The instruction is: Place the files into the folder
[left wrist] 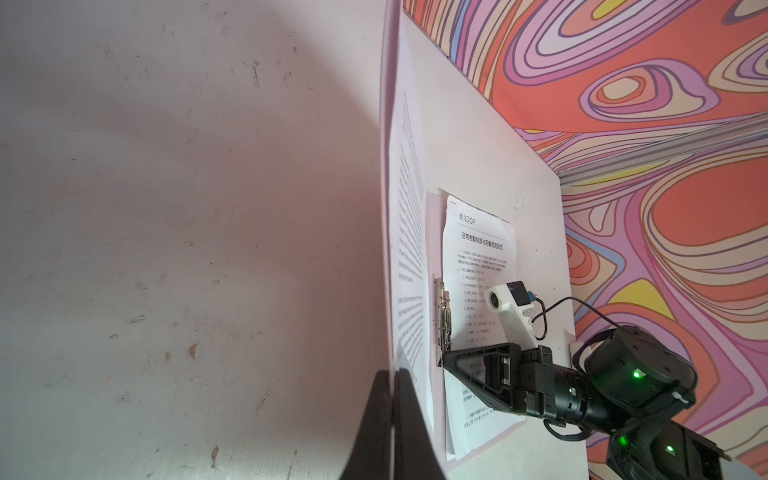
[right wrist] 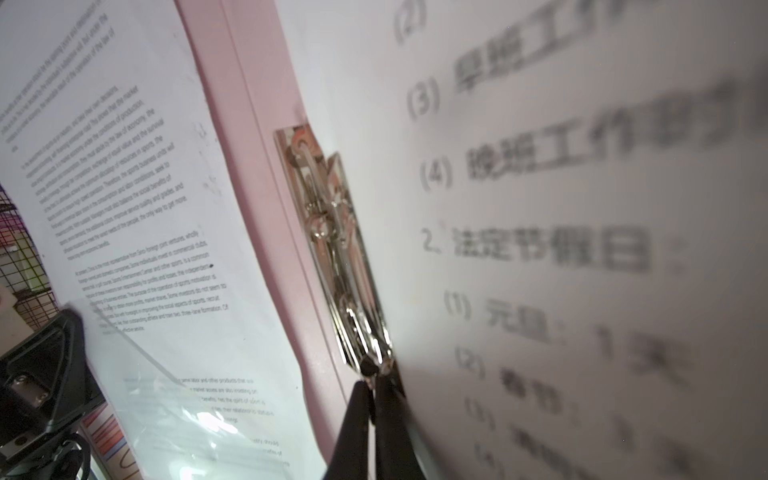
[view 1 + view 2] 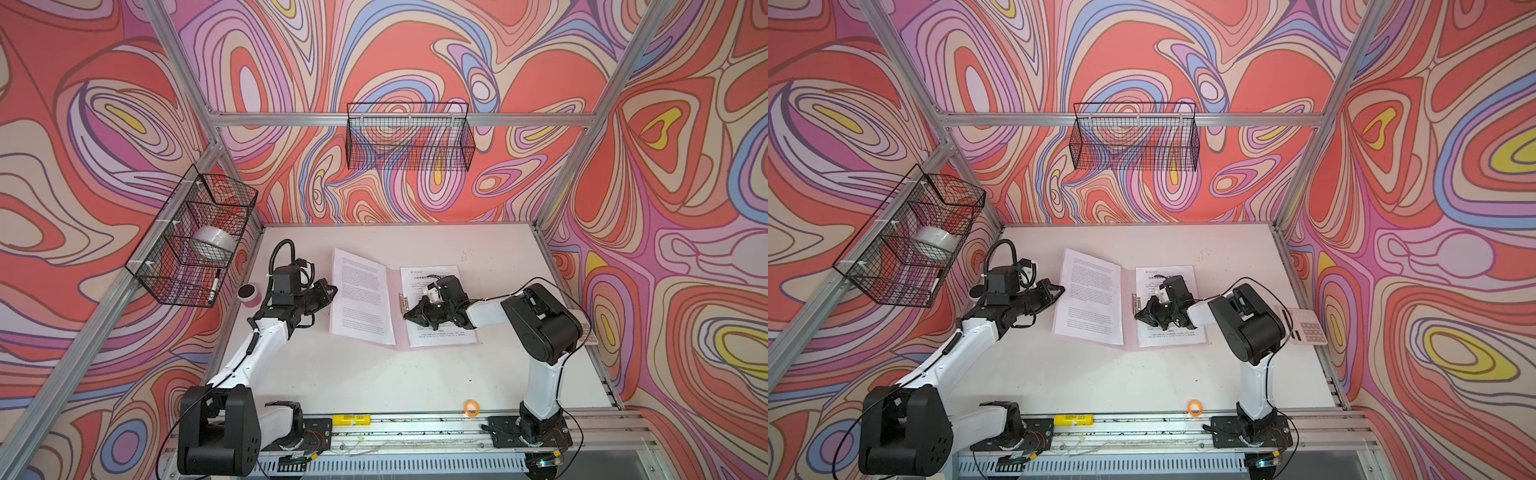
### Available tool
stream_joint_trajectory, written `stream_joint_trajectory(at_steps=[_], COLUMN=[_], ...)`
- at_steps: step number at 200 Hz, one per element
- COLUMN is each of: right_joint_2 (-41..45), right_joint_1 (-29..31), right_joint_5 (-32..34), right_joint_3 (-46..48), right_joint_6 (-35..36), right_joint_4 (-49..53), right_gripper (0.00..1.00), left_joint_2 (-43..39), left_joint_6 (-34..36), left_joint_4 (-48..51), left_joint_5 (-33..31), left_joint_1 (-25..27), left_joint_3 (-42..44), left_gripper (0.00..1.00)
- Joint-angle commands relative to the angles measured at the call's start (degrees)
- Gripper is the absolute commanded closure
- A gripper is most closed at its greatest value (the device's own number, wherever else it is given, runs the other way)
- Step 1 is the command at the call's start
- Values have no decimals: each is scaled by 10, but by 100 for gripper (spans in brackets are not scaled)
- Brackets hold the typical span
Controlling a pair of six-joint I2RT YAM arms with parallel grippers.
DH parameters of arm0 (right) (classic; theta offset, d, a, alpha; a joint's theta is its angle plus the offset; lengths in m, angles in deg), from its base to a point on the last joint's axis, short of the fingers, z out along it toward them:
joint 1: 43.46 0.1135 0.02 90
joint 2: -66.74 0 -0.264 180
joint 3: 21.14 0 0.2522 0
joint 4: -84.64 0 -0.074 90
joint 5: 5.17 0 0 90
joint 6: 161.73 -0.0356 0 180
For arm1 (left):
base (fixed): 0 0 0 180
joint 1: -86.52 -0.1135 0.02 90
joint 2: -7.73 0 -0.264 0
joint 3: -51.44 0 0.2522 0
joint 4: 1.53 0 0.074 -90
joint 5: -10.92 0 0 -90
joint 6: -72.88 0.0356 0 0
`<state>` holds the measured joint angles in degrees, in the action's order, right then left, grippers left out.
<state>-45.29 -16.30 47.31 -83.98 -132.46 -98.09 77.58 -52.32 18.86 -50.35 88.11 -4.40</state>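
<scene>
The pale pink folder [image 3: 392, 286] [image 3: 1127, 291] lies open at mid-table. Its left cover is tilted up with a text-covered file [image 3: 359, 299] [image 2: 145, 208] on its inner face. My left gripper [image 3: 332, 289] [image 1: 392, 374] is shut on that cover's outer edge. A second file with a heading [image 3: 424, 336] [image 1: 478, 249] lies on the right half, its edge at the metal clip [image 3: 402, 301] [image 2: 332, 232]. My right gripper [image 3: 406, 316] [image 2: 372, 376] is shut, tips against the clip's near end; I cannot tell whether they pinch it.
A wire basket [image 3: 199, 249] on the left wall holds a tape roll and a marker. Another basket [image 3: 409, 137] hangs on the back wall. A round pink pot [image 3: 249, 295] stands behind the left arm. An orange ring [image 3: 471, 408], a yellow tube [image 3: 351, 419] and a calculator [image 3: 1306, 328] sit at the edges.
</scene>
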Motion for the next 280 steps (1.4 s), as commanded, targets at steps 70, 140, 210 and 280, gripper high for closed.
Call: stream_joint_trajectory(at_steps=[70, 140, 210, 280], right_joint_2=[-58, -95, -71, -67], right_joint_1=[-10, 40, 48, 50], right_joint_5=[126, 68, -23, -27], right_joint_3=[1, -48, 1, 28], right_joint_6=[12, -55, -215, -236], right_joint_4=[195, 112, -103, -156], right_gripper=[100, 100, 100, 100], left_joint_2=[12, 15, 0, -16], left_joint_6=[-1, 2, 7, 15], left_joint_4=[-24, -10, 3, 25], left_joint_5=[7, 1, -5, -16], left_joint_1=[9, 29, 35, 38], left_joint_3=[-9, -20, -22, -23], left_gripper=[100, 100, 100, 100])
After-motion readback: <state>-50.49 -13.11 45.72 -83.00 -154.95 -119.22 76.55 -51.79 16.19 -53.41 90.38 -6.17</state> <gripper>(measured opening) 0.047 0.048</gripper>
